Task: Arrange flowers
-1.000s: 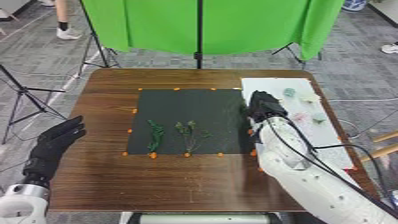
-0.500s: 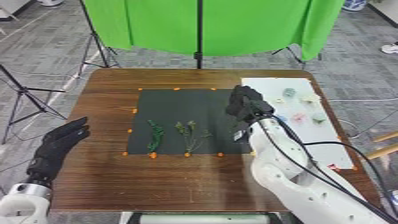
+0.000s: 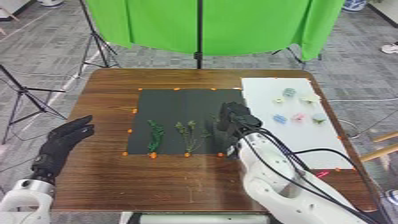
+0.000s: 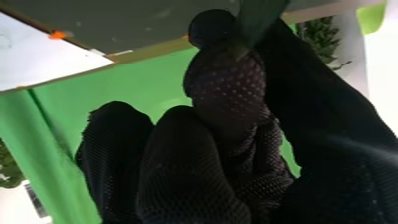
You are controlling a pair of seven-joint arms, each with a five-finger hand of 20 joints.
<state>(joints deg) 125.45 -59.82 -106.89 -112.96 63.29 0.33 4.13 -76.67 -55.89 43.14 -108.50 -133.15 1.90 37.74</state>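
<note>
A: Item one, state of work?

B: Judged early to midway. Laid out on the black mat (image 3: 173, 105), left of the right hand (image 3: 234, 119): one dark green sprig (image 3: 155, 136), one branching sprig (image 3: 189, 135). Blooms not yet added.

A: The right hand itself?

B: Above the mat's right part, closed in a pinch on a green leaf (image 4: 258, 30), smooth and blade-like; the rest of its shape cannot be told. Glove: black, fine mesh.

A: Pieces outstanding?

B: The held leaf, then the flower heads, on the white sheet (image 3: 266, 87) to that hand's right. Level with it: blue flower (image 3: 280, 119), pink flower (image 3: 298, 118), pale green flower (image 3: 320, 118). Farther off: blue-green flower (image 3: 290, 92), cream flower (image 3: 308, 99), small yellowish flower (image 3: 278, 100). All compact and rounded.

A: Left hand (image 3: 67, 136)?

B: Open, empty, well left of the mat.

A: Support?

B: Brown wooden table (image 3: 107, 180), grained; mat matte, flat, square-cornered.
</note>
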